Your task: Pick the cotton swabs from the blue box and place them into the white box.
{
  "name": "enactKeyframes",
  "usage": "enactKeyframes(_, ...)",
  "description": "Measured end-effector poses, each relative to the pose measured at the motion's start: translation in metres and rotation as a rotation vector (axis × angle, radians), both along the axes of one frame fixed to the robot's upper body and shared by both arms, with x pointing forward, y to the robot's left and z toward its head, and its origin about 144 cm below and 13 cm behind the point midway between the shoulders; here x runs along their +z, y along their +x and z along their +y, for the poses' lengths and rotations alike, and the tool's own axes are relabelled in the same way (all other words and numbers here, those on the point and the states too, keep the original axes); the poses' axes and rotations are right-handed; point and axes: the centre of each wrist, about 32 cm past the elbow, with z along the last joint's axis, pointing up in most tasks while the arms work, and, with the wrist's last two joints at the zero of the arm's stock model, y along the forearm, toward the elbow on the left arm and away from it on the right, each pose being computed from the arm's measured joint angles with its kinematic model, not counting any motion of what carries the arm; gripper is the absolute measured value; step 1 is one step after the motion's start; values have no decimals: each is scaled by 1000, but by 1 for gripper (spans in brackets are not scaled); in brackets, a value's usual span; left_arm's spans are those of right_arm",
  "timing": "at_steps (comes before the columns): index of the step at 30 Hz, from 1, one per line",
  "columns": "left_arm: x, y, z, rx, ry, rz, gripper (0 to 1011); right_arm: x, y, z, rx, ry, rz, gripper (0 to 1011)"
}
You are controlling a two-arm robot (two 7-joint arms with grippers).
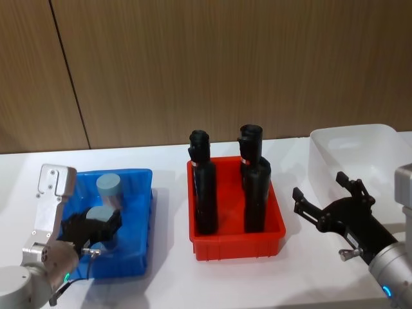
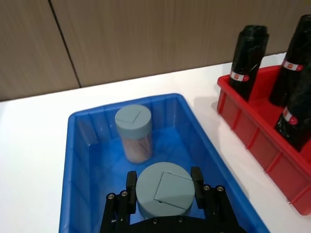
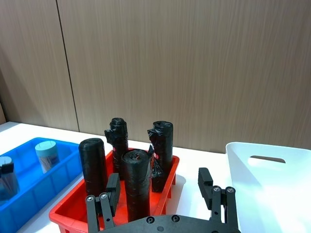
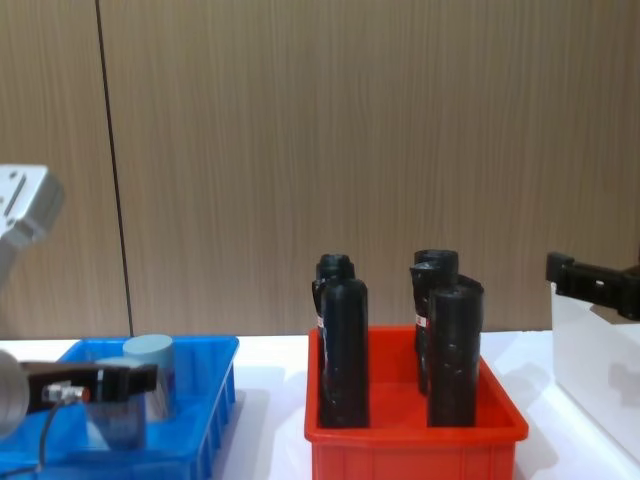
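The blue box (image 1: 147,212) sits at the table's left with two cotton swab tubs in it. My left gripper (image 1: 96,226) is down inside it, shut on the nearer cotton swab tub (image 2: 164,190), its fingers (image 2: 131,183) pressed against both sides of the blue-grey lid. The second tub (image 2: 133,125) stands free behind it, toward the far wall of the blue box (image 2: 77,160). At the far right stands the white box (image 1: 360,138), nothing showing inside it. My right gripper (image 1: 320,187) hovers open just left of the white box (image 3: 252,194), holding nothing.
A red bin (image 1: 235,248) with several tall rolls of black plastic bags stands in the middle of the table, between the two boxes. A wooden panel wall runs behind. Bare white tabletop lies in front of the bins.
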Motion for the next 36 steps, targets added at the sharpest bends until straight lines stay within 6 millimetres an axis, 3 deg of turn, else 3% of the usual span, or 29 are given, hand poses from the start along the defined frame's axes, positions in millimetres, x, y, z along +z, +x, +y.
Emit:
enactKeyframes(25, 76, -2, -17, -319, 81, -186, 669, 0, 0, 0, 0, 0, 0, 1008)
enactKeyframes(36, 96, -3, -22, -445, 69, -193, 669, 0, 0, 0, 0, 0, 0, 1008)
